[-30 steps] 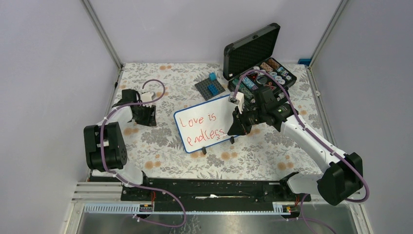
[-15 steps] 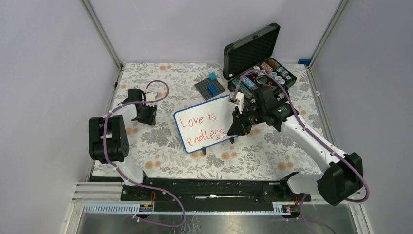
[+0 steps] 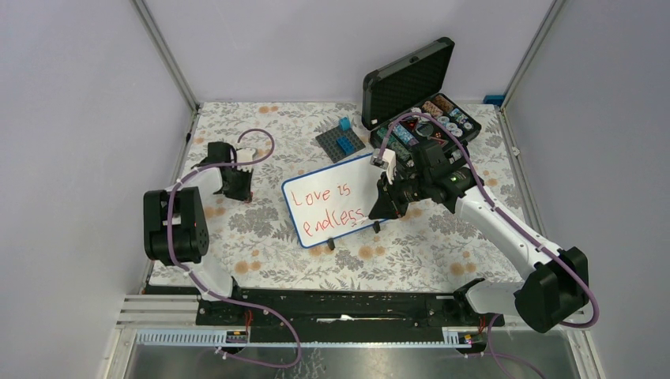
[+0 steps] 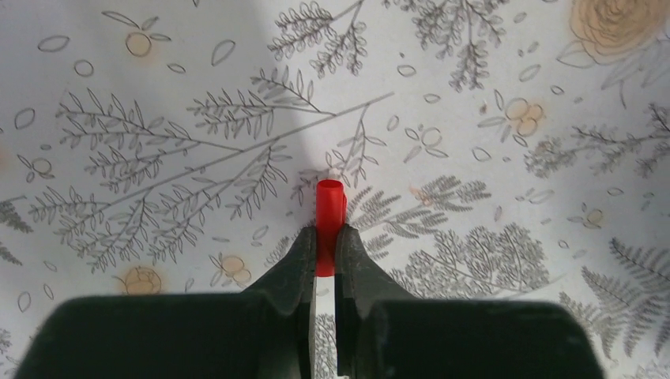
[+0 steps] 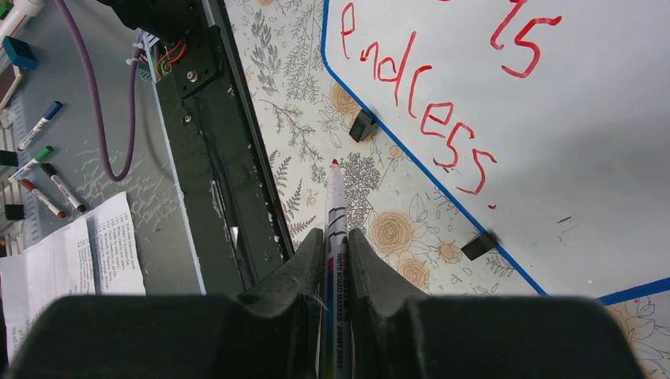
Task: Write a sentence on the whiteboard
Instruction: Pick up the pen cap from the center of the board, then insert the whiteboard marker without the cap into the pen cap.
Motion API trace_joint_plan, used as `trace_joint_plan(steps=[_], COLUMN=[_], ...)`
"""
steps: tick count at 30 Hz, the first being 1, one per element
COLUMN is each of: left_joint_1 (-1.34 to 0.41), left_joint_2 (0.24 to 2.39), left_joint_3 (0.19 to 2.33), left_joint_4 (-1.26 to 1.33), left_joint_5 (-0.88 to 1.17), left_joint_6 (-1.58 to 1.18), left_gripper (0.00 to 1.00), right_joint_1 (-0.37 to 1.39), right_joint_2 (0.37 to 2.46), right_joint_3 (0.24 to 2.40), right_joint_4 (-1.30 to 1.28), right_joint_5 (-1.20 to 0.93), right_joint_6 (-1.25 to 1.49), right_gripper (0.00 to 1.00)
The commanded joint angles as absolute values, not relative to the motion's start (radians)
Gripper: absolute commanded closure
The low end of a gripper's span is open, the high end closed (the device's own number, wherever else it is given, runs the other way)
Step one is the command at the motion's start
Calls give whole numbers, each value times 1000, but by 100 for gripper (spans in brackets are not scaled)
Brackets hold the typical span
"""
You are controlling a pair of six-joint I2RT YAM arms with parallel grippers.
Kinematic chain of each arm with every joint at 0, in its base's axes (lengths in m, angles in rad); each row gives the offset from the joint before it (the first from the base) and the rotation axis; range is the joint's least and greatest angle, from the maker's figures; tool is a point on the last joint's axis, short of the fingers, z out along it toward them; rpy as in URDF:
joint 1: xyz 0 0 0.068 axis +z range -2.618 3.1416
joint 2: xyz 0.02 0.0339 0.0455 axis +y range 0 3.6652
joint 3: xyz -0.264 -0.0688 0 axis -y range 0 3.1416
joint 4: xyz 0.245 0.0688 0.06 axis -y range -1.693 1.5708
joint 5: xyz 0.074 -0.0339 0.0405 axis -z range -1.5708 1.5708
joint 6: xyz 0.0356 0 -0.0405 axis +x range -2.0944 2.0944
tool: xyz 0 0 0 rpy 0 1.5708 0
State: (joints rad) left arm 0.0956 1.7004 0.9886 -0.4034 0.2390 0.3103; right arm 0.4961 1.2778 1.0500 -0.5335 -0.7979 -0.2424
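The whiteboard (image 3: 332, 207) with a blue frame and black feet lies mid-table, bearing the red sentence (image 3: 325, 208) "Love is endless." in two lines. It also shows in the right wrist view (image 5: 569, 103) with the text (image 5: 430, 110). My right gripper (image 3: 385, 204) is at the board's right edge, shut on a white red-tipped marker (image 5: 335, 229) whose tip is off the board, over the cloth. My left gripper (image 3: 237, 189) is far left, pointing down at the cloth, shut on a red marker cap (image 4: 329, 221).
An open black case (image 3: 419, 99) of small parts stands at the back right. A grey studded baseplate (image 3: 341, 144) with a blue brick lies behind the board. The right wrist view shows the black base rail (image 5: 213, 134), spare markers (image 5: 39, 158) and paper (image 5: 71, 260) beyond the table edge.
My left arm has come down a little and shut its gripper on the cap. My right gripper and the board have not moved.
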Motion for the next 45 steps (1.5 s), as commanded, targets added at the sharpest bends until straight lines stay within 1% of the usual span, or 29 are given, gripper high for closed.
trace_joint_plan(steps=[1, 6, 11, 15, 18, 23, 29, 32, 39, 43, 45], left_joint_1=[101, 130, 138, 64, -69, -277, -493, -565, -586, -596, -601], left_joint_2=[1594, 1498, 1389, 1339, 1311, 1250, 1258, 1270, 1285, 1306, 1310], left_joint_3=[1006, 1095, 1311, 1481, 1539, 1495, 1397, 1353, 1322, 1325, 1327], left_joint_4=[-477, -586, -742, -898, -1001, -1062, -1082, -1064, -1030, -1030, -1030], left_joint_5=[284, 321, 443, 580, 650, 792, 788, 792, 830, 827, 831], left_joint_6=[318, 339, 396, 463, 512, 561, 604, 594, 593, 596, 597], left_gripper=[100, 100, 100, 100, 100, 100, 100, 100, 100, 100, 100], right_joint_1=[492, 492, 488, 463, 429, 365, 351, 351, 354, 367, 379], right_joint_2=[1256, 1252, 1259, 1272, 1283, 1285, 1270, 1265, 1264, 1271, 1272], right_joint_3=[1098, 1106, 1130, 1148, 1144, 1120, 1034, 1003, 968, 916, 910], right_joint_4=[-536, -535, -524, -493, -449, -346, -165, -136, -56, 123, 134], right_joint_5=[-819, -820, -847, -910, -988, -1087, -1149, -1175, -1249, -1285, -1285], right_joint_6=[-247, -233, -201, -144, -82, 25, 193, 213, 288, 436, 443], right_gripper=[100, 100, 100, 100, 100, 100, 100, 100, 100, 100, 100])
